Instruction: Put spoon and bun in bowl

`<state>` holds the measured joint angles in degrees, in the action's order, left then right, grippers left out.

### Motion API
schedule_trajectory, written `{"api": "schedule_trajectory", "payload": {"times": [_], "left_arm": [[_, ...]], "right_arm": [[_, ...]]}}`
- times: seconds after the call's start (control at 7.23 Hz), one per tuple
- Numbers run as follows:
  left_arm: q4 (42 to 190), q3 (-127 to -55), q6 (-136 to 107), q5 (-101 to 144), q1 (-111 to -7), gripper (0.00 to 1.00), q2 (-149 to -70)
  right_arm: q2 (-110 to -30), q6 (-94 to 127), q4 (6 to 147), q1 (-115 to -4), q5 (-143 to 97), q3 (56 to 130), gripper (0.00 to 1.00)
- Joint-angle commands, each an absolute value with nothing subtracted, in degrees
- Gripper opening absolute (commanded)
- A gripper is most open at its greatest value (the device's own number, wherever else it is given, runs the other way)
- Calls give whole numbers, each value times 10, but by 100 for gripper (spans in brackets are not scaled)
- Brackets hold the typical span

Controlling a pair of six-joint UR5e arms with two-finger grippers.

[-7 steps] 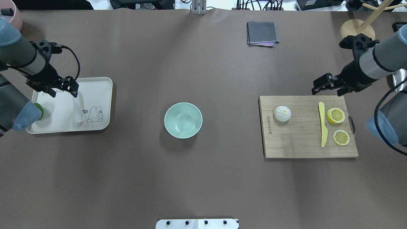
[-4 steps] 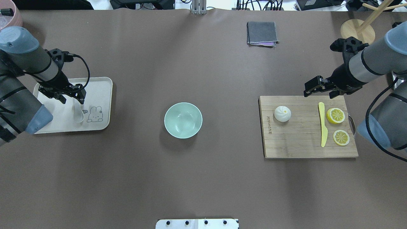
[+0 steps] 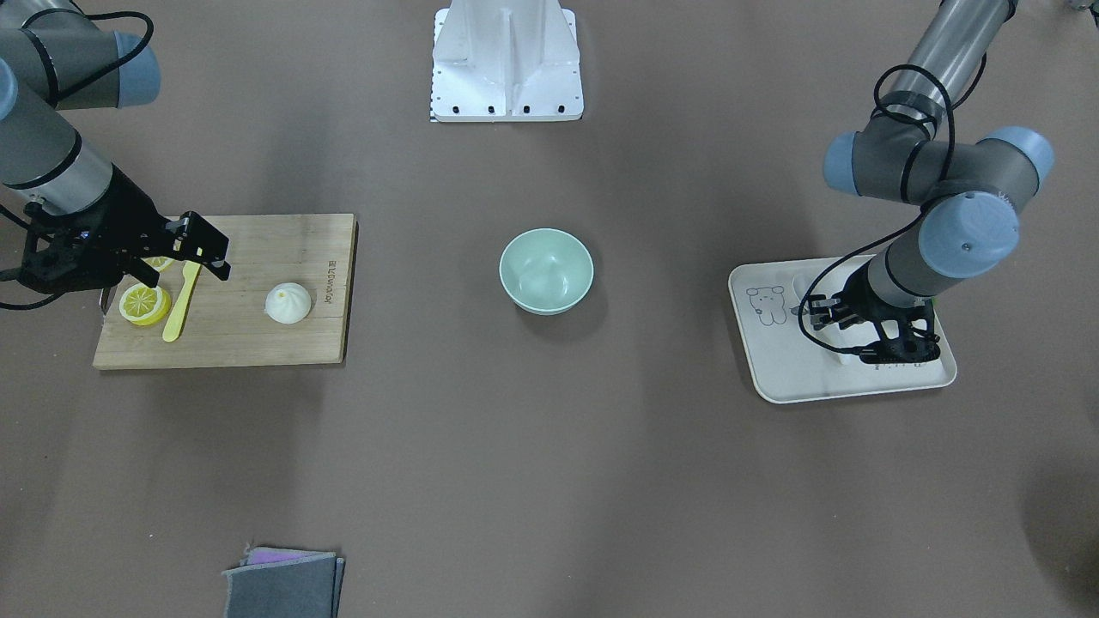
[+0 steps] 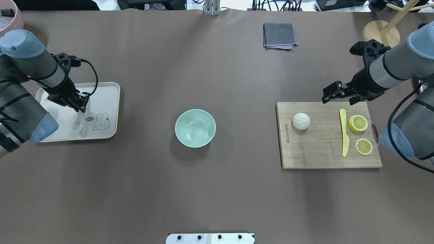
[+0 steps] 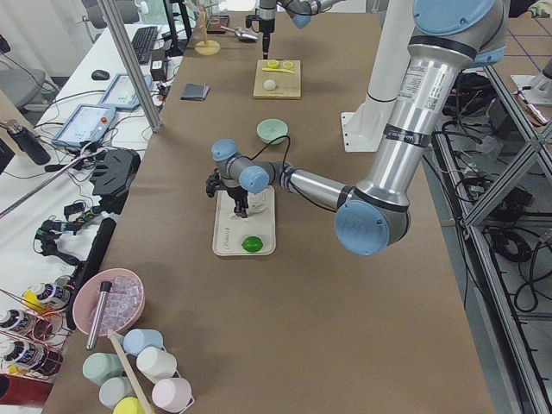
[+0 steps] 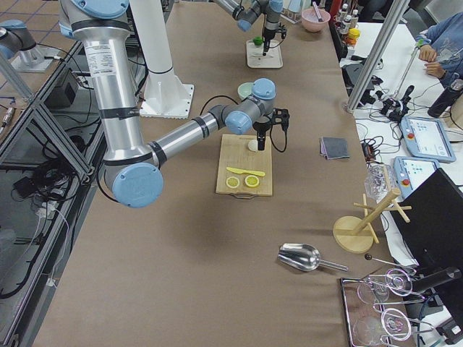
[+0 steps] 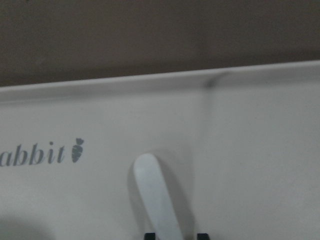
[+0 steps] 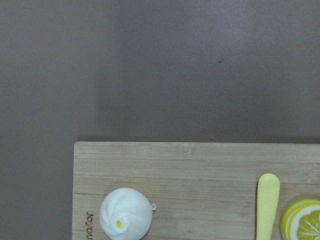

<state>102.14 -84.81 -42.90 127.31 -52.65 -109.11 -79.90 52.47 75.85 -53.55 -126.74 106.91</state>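
while the spoon (image 4: 78,122) lies on the tray (image 4: 108,101), the left fingers (image 4: 82,105) straddle its handle, narrow; whether they pinch it i cannot tell. the bun (image 4: 301,121) sits on the board (image 4: 315,152), well apart from the bowl (image 4: 195,128) mid-counter (image 4: 217,189). the right fingers (image 4: 327,96) hang wide over the board's far edge.

White spoon (image 4: 78,124), mint-green bowl (image 4: 195,128), white swirled bun (image 4: 301,121), rabbit-printed cream tray (image 4: 109,90)

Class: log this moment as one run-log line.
left gripper: astride spoon on tray | right gripper: open, at board edge | bun: on board | bowl: empty
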Motion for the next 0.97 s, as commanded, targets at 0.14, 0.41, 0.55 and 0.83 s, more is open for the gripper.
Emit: {"api": "schedule_trajectory", "payload": {"times": [0.14, 0.41, 0.55, 0.83], "left_arm": [[1027, -897, -433, 1282, -526, 0, -1107], [1027, -924, -551, 1300, -485, 0, -1187], [1027, -919, -589, 1271, -427, 0, -1232], [1034, -901, -621, 1203, -369, 0, -1287]], "right_arm": [[-797, 525, 758, -535, -1267, 1071, 98], [-793, 549, 758, -512, -1240, 1071, 98], [-793, 557, 758, -487, -1216, 1071, 98], [-793, 562, 758, -460, -1198, 1067, 98]]}}
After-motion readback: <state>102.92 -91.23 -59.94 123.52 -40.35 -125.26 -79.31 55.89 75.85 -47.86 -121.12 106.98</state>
